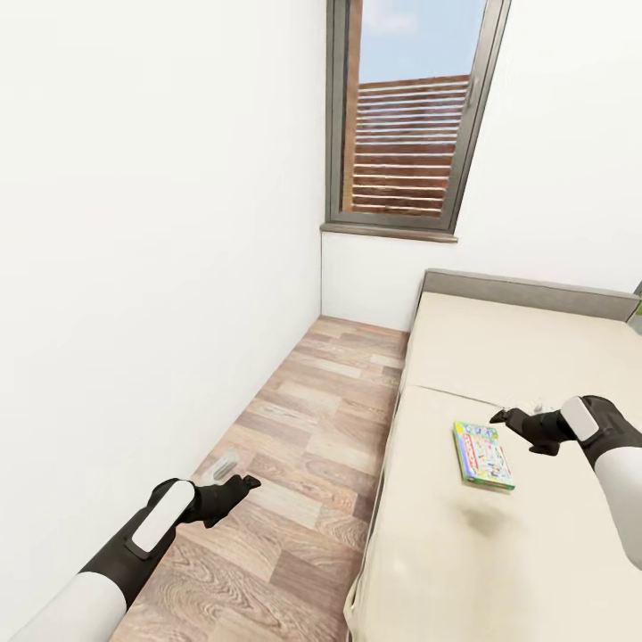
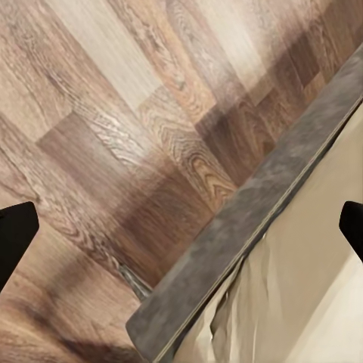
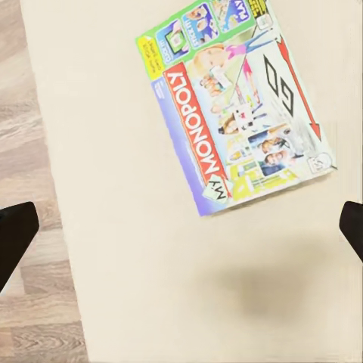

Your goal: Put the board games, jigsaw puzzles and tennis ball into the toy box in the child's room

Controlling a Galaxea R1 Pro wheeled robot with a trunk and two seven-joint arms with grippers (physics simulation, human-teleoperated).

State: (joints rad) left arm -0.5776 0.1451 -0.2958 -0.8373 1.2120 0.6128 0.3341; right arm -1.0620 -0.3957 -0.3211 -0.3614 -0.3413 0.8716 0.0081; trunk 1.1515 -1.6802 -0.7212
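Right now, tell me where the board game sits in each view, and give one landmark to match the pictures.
Head view: the board game lies flat on the bed, lower right, just ahead of the right gripper.
Right wrist view: it fills the upper right, on the cream mattress.
Left wrist view: not in it.
Shared landmark: the wood floor beside the bed.

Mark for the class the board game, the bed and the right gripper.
board game (image 3: 236, 106), right wrist view, middle of its printed cover.
bed (image 1: 535, 352), head view, bare cream mattress top.
right gripper (image 1: 501, 415), head view, midway between its fingertips.
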